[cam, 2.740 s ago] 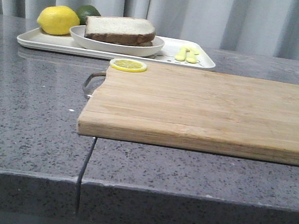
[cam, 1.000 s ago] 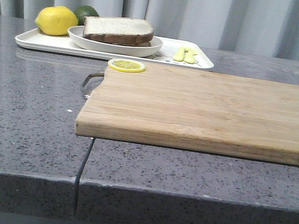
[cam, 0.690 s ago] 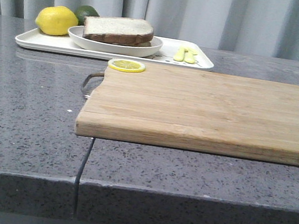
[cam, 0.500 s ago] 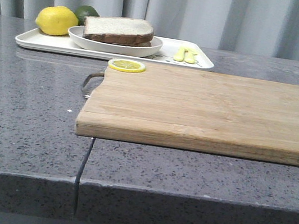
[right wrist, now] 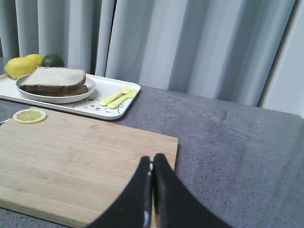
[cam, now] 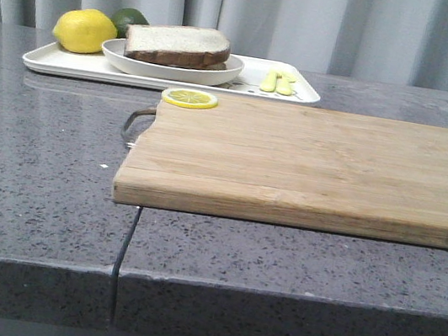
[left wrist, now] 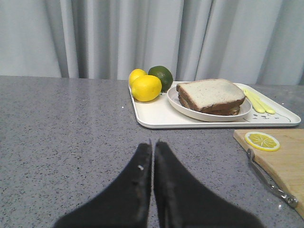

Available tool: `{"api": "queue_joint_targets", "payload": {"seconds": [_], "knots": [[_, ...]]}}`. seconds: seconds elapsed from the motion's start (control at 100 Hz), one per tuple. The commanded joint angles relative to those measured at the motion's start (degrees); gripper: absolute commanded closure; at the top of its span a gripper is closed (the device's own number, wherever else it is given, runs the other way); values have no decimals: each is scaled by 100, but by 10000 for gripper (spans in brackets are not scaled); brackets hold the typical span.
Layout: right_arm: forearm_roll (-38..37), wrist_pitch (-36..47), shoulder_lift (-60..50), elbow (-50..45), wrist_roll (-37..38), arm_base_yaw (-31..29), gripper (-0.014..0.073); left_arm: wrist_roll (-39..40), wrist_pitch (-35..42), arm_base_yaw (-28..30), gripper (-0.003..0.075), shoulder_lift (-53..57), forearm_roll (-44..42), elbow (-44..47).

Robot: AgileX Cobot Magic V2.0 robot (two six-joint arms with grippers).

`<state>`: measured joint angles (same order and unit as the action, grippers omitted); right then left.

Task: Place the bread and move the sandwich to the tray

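Observation:
The sandwich [cam: 178, 44], brown-crusted bread slices stacked, lies in a round white dish [cam: 138, 64] on the white tray [cam: 53, 60] at the back left. It also shows in the left wrist view [left wrist: 211, 93] and the right wrist view [right wrist: 53, 80]. No separate single slice of bread shows. Neither gripper appears in the front view. My left gripper [left wrist: 153, 142] is shut and empty over the bare counter, well short of the tray [left wrist: 156, 114]. My right gripper [right wrist: 152, 158] is shut and empty over the right end of the wooden cutting board [right wrist: 71, 152].
The cutting board [cam: 310, 165] fills the table's middle, a lemon slice [cam: 190, 98] on its far left corner and a metal loop handle [cam: 136, 120] at its left end. A lemon [cam: 85, 30], a lime [cam: 131, 17] and yellow cutlery [cam: 278, 82] share the tray. Grey curtain behind.
The whole front view shifted a few pixels to the left early on. Nothing on the table has moved since.

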<state>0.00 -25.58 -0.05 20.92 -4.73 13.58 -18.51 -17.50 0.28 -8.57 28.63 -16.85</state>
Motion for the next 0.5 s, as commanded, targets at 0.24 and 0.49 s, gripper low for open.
{"api": "queue_joint_targets", "payload": {"seconds": [0.24, 0.49], "knots": [[-77, 416, 79, 112, -34, -32, 661, 5, 385, -54, 739, -52, 51, -120], [-77, 416, 79, 112, -34, -32, 661, 874, 436, -54, 739, -45, -1314, 182]]}}
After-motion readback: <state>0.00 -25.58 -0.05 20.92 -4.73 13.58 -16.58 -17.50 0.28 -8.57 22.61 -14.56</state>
